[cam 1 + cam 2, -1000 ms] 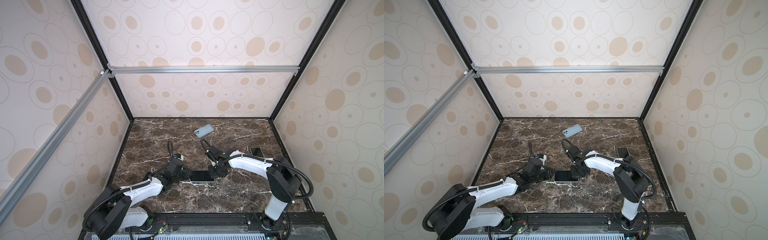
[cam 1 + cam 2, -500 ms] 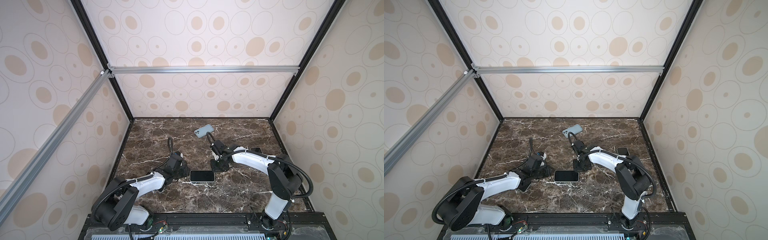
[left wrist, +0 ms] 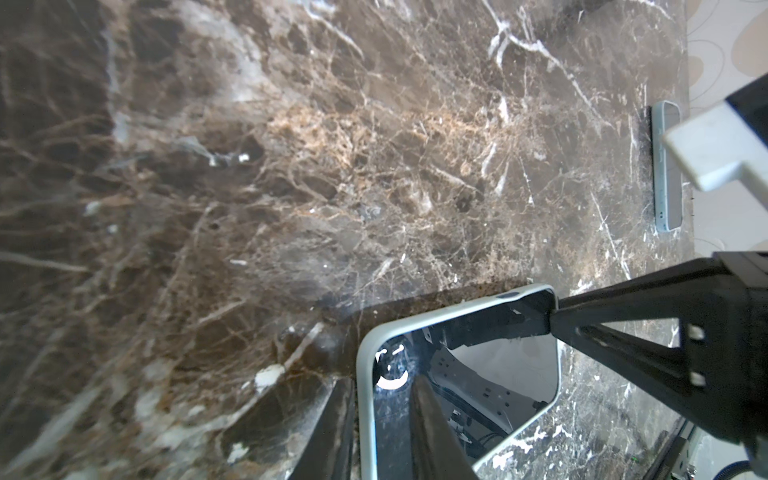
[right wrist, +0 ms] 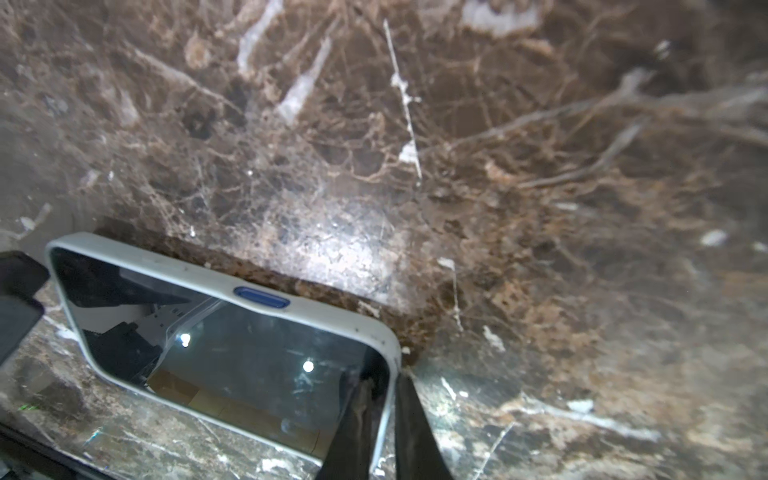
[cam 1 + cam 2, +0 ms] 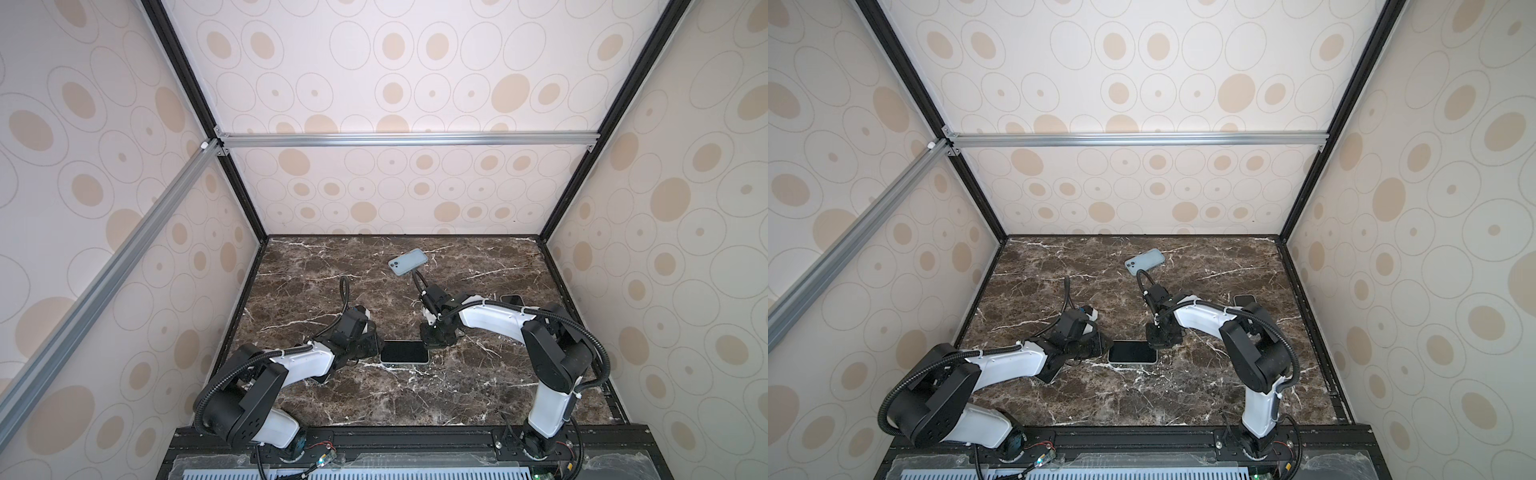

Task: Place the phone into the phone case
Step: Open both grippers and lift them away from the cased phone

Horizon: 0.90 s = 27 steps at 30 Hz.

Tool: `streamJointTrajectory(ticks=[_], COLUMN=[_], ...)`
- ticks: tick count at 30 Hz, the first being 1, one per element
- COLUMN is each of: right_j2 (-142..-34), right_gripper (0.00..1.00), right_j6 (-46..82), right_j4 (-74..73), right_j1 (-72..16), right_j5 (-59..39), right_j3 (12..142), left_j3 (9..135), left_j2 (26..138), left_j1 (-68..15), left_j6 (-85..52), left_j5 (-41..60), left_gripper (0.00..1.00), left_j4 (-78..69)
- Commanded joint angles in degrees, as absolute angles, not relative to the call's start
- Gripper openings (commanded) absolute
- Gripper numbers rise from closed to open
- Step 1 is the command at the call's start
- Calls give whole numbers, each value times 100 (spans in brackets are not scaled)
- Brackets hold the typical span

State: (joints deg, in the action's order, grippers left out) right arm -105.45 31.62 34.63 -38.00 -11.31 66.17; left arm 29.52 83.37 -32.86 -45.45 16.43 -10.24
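Observation:
The phone (image 5: 404,351) lies flat, its black screen up, inside the pale grey phone case (image 5: 405,364), mid-table in both top views (image 5: 1132,352). My left gripper (image 5: 376,345) is low at its left end. In the left wrist view its fingers stand narrowly open astride the case's end rim (image 3: 363,374), one on the table, one over the screen. My right gripper (image 5: 428,344) points down at the far right corner. In the right wrist view its nearly closed tips (image 4: 384,380) rest at that corner of the rim (image 4: 199,274), which carries a blue button.
A pale blue phone-shaped item (image 5: 407,262) lies back-up near the rear wall. A small dark device (image 5: 512,298) sits by the right wall behind the right arm. Patterned walls enclose the marble table (image 5: 374,399) on three sides.
The right gripper left the phone's right end, lifted back, then came down again at the far right corner. The left gripper stayed at the left end. The screen is now uncovered.

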Motion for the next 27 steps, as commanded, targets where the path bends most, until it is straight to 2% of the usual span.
streamJointTrajectory(ticks=[1,6,10,13,15,20,22,26,27], right_j2=[-11038,-10688,-10359,-10095,-10070,-9896,-9666,-9350,-9306], right_gripper=[14,14,20,36,50,71,75,77,77], right_j6=[3136,3054,2780,2265,1707,41,-653,-1608,-1766], right_j4=[3489,3809,4183,4256,4299,4322,4086,3793,3732], right_j1=[-3813,-3807,-3845,-3908,-3937,-4246,-4429,-4577,-4586], right_j5=[-1020,-809,-619,-588,-672,-610,-559,-778,-843], right_j3=[6276,6515,7020,7432,7697,8127,8052,8017,8016], left_j3=[2899,2900,2957,3144,3303,3711,3811,3755,3697], left_j2=[8409,8490,8407,8147,7885,7023,6592,5627,5414], left_j1=[-3267,-3263,-3254,-3188,-3104,-2892,-2850,-2838,-2834], left_j6=[-4603,-4542,-4517,-4344,-4139,-3314,-2757,-1456,-1158], left_j5=[1700,1714,1628,1414,1161,398,-29,-707,-841], left_gripper=[24,23,22,23,23,28,30,35,41], left_j4=[-1158,-1194,-1182,-912,-659,-27,121,-28,-107])
